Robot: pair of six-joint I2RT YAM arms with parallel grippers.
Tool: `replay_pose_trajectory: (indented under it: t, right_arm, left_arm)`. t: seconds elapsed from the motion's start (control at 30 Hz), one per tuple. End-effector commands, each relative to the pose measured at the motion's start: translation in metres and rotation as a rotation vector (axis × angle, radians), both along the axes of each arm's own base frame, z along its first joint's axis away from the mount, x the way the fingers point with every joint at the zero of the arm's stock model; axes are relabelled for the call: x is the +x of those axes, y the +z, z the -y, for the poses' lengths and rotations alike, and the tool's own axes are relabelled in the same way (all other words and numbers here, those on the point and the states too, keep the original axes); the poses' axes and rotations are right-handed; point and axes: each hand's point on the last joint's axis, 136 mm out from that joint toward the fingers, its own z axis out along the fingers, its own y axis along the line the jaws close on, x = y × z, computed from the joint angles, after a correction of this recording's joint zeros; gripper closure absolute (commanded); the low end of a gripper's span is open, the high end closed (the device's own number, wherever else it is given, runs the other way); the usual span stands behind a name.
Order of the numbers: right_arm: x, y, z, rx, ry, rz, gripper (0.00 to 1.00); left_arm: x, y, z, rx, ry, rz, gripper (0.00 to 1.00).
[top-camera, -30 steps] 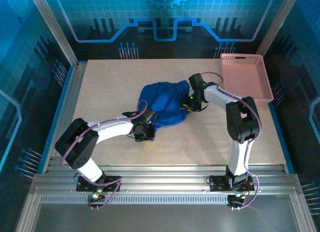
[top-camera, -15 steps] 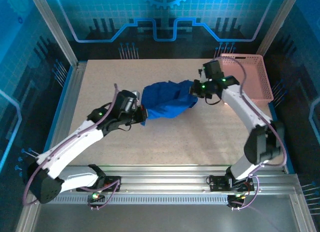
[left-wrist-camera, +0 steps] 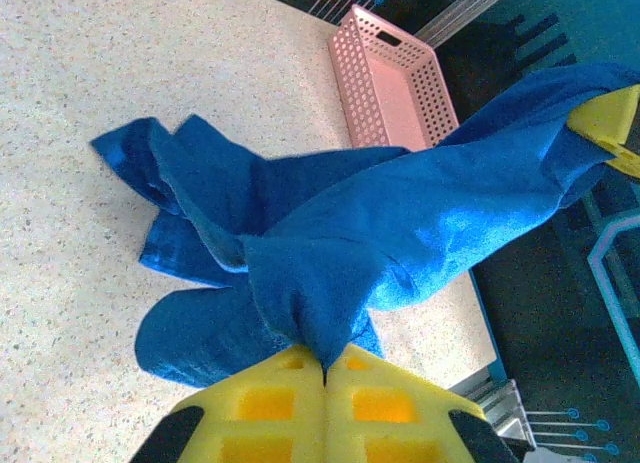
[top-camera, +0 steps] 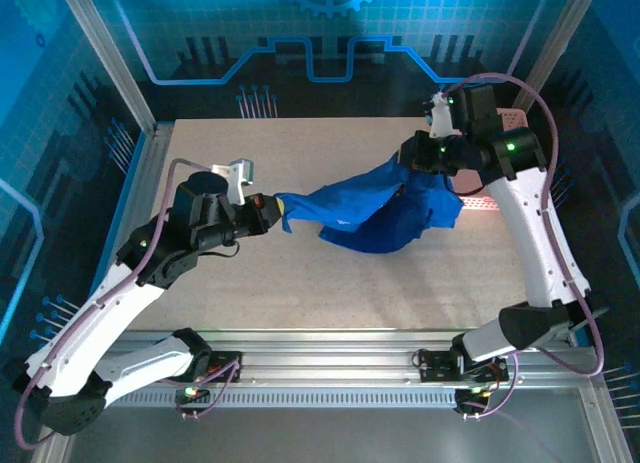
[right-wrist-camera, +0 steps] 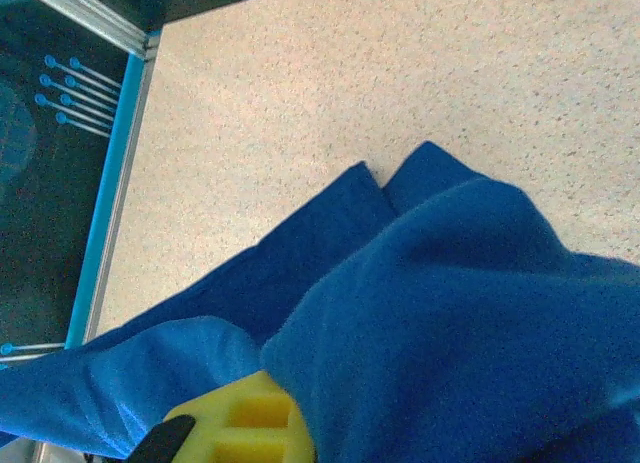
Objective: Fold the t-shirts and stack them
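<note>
T-shirt [top-camera: 385,218] strung between raised arms.
Left gripper [left-wrist-camera: 322,368] and right gripper [top-camera: 410,159] each clamp an end; cloth covers most of the right fingers [right-wrist-camera: 235,425].

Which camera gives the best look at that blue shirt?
Top external: it shows the whole t-shirt stretched between the left gripper and right gripper. Left wrist shows it bunched at its pinching fingers; right wrist, just close folds.

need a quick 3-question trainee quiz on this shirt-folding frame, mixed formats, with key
1. True or false: the blue t-shirt lies neatly folded on the table.
2. The t-shirt is gripped by: A) no gripper; B) one gripper alone; C) the left gripper and the right gripper.
3. Which far corner of the table holds the pink basket?
Key: 1 false; 2 C; 3 far right.
</note>
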Motion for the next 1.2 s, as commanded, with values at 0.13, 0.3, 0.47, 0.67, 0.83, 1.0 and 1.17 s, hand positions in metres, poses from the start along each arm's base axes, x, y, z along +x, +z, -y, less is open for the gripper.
replay_pose_trajectory:
  t: [0.13,0.3,0.47,0.67,0.83,1.0,1.17]
  right_arm:
    - [0.026,-0.086,-0.044,-0.081,0.133,-0.258,0.87]
    - [0.068,-0.150,-0.090,-0.106,0.199,-0.357,0.84]
    - [0.122,-0.186,-0.128,-0.057,0.208,-0.322,0.68]
    - [0.132,-0.153,-0.128,-0.056,0.212,-0.212,0.37]
    - [0.065,-0.144,-0.107,-0.082,0.277,-0.243,0.30]
    - [-0.017,-0.172,-0.072,-0.078,0.276,-0.371,0.25]
    - [-0.069,-0.205,-0.053,-0.037,0.270,-0.446,0.19]
  left_arm:
    - [0.001,-0.062,-0.060,0.059,0.206,-0.208,1.00]
    - [0.002,-0.110,-0.101,0.021,0.327,-0.372,1.00]
    - [0.007,-0.163,-0.119,0.020,0.396,-0.505,1.00]
    - [0.040,-0.181,-0.145,-0.085,0.475,-0.523,1.00]
    - [0.048,-0.199,-0.159,-0.122,0.512,-0.613,0.56]
    - [0.022,-0.193,-0.172,-0.058,0.541,-0.647,0.28]
    - [-0.015,-0.197,-0.153,0.010,0.461,-0.731,0.26]
